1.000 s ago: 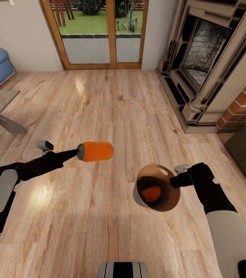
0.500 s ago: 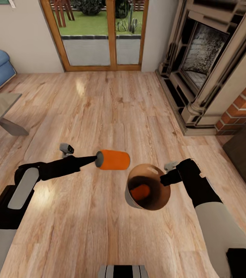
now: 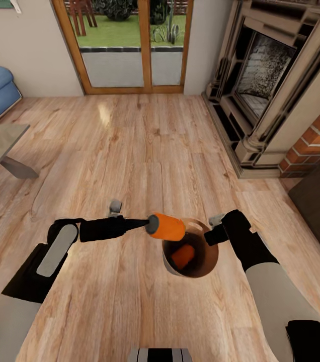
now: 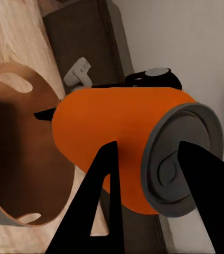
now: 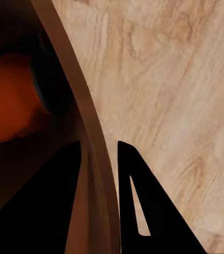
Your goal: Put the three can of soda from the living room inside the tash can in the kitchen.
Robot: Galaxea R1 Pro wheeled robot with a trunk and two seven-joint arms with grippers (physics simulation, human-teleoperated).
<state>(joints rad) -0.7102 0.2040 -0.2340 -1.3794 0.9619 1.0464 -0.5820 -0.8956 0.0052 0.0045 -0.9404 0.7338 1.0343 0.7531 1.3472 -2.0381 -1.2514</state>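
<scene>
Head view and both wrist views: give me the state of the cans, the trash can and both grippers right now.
Held soda can: lying sideways, over the trash can's rim.
Second soda can: already inside the trash can.
Trash can: lifted off the floor, mouth tilted towards the camera.
Left gripper: shut on the held soda can.
Right gripper: shut on the trash can's wall.

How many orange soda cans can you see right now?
2. One soda can is clamped in the left gripper at the trash can's rim; another can lies inside it. More could be hidden beneath.
</scene>
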